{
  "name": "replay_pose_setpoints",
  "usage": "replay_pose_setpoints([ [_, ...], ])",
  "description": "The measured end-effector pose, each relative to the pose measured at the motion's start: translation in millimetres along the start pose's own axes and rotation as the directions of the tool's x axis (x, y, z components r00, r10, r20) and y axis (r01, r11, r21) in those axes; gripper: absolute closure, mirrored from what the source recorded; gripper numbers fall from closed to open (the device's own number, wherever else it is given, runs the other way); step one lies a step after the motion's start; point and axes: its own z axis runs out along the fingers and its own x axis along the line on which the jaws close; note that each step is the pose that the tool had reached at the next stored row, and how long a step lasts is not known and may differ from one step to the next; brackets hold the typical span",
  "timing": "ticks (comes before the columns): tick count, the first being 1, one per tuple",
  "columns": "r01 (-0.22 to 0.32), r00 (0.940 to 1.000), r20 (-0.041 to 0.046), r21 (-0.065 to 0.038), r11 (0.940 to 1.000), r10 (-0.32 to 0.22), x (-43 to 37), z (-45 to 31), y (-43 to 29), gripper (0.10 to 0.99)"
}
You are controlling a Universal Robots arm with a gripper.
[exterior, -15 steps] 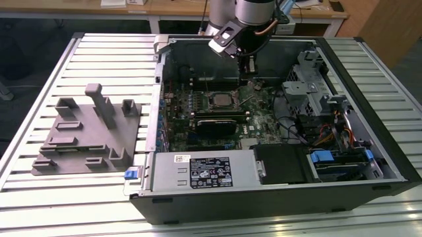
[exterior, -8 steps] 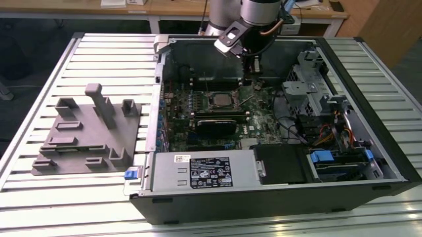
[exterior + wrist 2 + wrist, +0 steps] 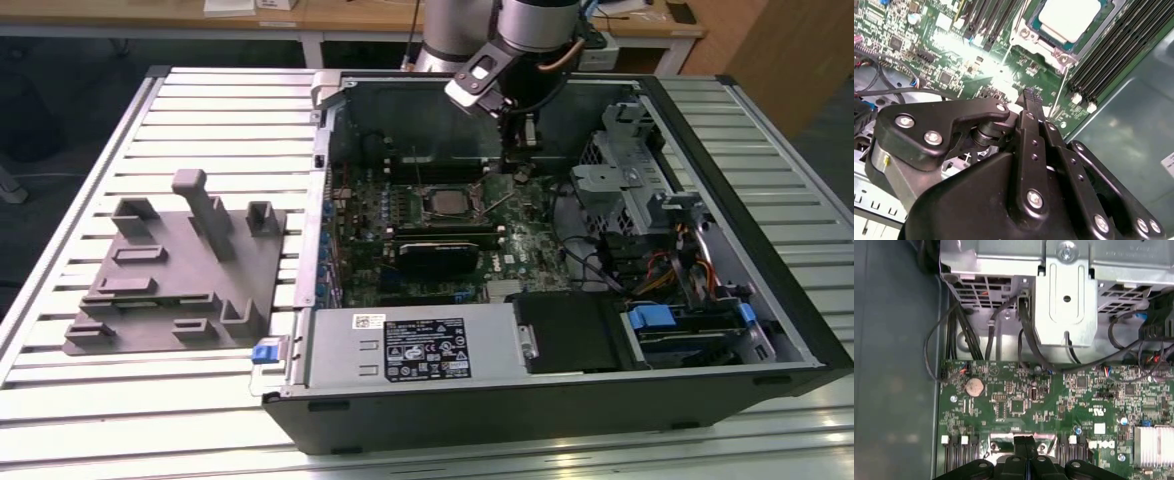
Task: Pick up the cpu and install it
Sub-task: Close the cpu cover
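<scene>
Above the motherboard (image 3: 1054, 400) the hand (image 3: 1025, 441) is pressed together; the second wrist view shows the cpu (image 3: 1071, 17) socketed.

The flat square metal cpu (image 3: 1071, 20) was pale silvery-grey; the flat circuit board (image 3: 1054, 405) was green, speckled black and silver; the slatted metal table (image 3: 200, 110) was pale grey.

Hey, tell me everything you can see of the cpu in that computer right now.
The cpu is a small flat square chip with a pale silvery-grey metal top and a rounded corner. It lies flat inside the socket's metal frame on the green motherboard, with long black slots on both sides. The shut gripper hovers beside it, apart from it, holding nothing.
</scene>
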Motion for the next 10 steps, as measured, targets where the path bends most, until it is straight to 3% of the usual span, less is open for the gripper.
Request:
replay_pose_setpoints([
  [10,0.0,1.0,0.0,0.0,1.0,0.0,-0.2,0.7,16.7,0.98],
])
